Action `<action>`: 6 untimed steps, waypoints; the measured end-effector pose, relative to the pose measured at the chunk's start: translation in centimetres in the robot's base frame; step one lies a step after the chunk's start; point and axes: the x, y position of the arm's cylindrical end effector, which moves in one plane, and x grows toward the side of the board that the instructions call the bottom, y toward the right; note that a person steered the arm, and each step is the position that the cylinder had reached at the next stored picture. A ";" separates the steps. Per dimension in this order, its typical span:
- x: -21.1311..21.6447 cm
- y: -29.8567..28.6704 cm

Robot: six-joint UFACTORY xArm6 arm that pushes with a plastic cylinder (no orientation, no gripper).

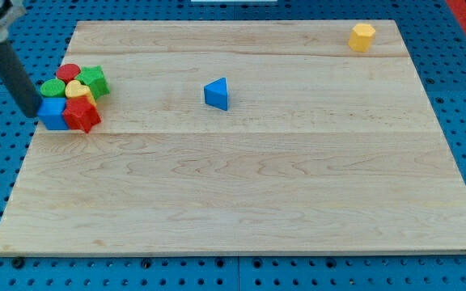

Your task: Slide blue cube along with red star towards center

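Note:
The blue cube (52, 113) sits near the board's left edge, touching the red star (82, 115) on its right. My tip (32, 111) is just left of the blue cube, at the board's left edge, very close to or touching it. The dark rod rises from there toward the view's top left.
Packed just above the cube and star are a red cylinder (69, 73), a green cylinder (52, 87), a yellow heart (77, 89) and a green star (94, 81). A blue triangle (217, 94) lies near the middle top. A yellow block (362, 36) sits at the top right of the wooden board (241, 194).

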 end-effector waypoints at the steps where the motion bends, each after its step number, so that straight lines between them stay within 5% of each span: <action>1: 1.4 7.7; 2: 1.4 15.1; 5: 3.4 15.7; 6: 3.4 21.4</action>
